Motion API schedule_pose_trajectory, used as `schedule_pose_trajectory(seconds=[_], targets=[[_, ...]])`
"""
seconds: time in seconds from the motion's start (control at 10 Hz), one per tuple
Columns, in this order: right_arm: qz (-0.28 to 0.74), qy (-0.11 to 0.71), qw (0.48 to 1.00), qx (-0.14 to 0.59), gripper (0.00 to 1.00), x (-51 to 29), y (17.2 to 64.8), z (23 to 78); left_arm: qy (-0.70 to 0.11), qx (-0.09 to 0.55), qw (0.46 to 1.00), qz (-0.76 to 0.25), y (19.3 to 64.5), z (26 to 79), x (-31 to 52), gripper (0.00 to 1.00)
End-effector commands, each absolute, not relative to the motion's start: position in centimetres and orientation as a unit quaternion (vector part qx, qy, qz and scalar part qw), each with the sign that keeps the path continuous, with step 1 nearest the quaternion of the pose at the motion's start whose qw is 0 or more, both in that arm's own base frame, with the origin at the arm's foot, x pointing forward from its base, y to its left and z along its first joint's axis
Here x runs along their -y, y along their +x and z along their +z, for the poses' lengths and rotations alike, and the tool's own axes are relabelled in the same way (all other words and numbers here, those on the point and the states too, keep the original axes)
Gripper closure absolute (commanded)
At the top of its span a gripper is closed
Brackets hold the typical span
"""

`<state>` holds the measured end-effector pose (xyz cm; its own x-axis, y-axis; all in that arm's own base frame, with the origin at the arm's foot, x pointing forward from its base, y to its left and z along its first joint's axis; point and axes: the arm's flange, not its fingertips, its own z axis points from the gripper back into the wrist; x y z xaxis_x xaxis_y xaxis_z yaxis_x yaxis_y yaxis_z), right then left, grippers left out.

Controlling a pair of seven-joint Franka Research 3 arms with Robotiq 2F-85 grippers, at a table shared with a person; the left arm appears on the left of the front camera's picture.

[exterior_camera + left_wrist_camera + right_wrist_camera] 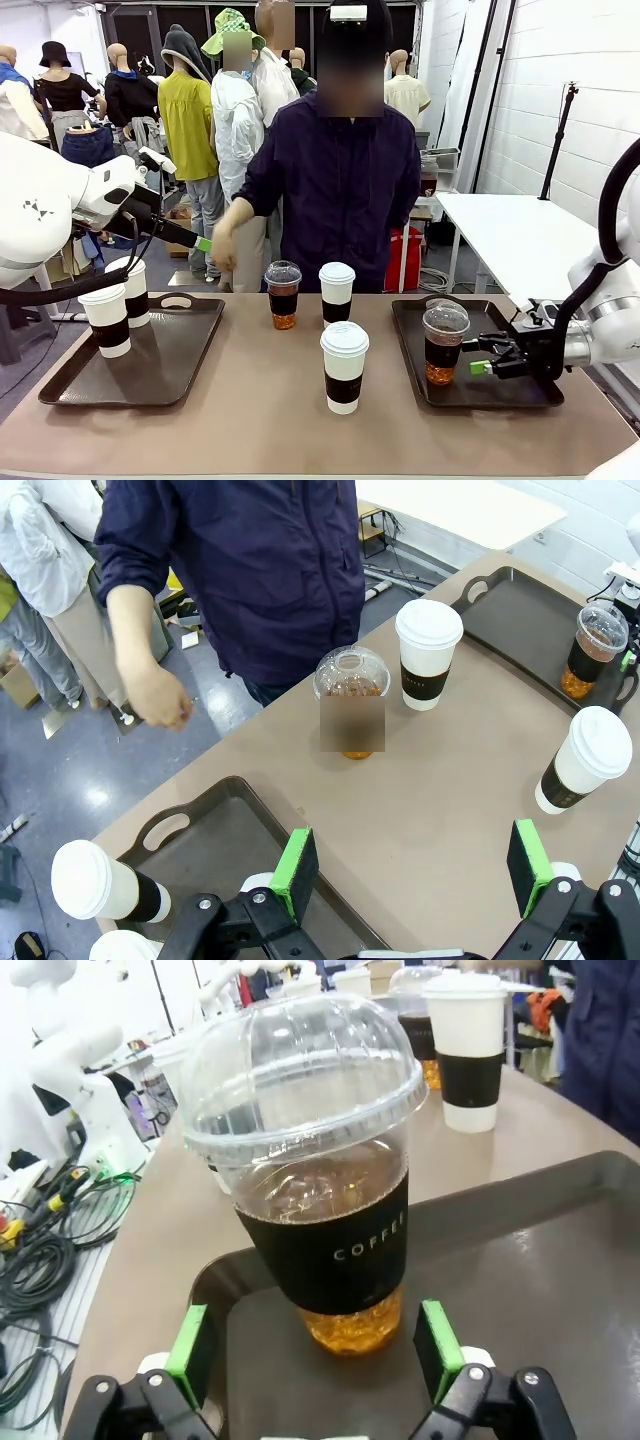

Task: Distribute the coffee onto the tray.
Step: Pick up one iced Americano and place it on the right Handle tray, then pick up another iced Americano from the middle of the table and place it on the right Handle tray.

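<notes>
White paper cups numbered four and clear domed cups two, and all six stood upright with their long axes vertical and lids up. On the left tray [195, 335] stood a near paper cup [107, 320] and a far paper cup [130, 292], close together. In the middle of the table [250, 400] stood a third paper cup [344, 366] nearest, a fourth paper cup [337, 292] beyond it, and one clear cup [283, 294] just left of that. The other clear cup [445, 345] stood on the left part of the right tray [505, 395]. The right gripper [483, 360] sat low just right of it, fingers apart and not clamped on it. The left gripper [203, 244] hung above the table's left side, fingers spread with nothing between them.
</notes>
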<state>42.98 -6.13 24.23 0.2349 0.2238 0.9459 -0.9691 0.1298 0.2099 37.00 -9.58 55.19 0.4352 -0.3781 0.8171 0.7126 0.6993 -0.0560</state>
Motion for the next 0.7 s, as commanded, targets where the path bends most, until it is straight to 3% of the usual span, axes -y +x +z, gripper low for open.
schedule_pose_trajectory(seconds=[0.0,0.6], targets=[[0.475,0.465,0.631,0.400,0.00,5.63,43.30,24.24,-0.202,0.415,0.823,-0.330,37.03,55.16,9.44,0.00],[0.475,0.465,0.631,0.400,0.00,5.63,43.30,24.24,-0.202,0.415,0.823,-0.330,37.03,55.16,9.44,0.00]])
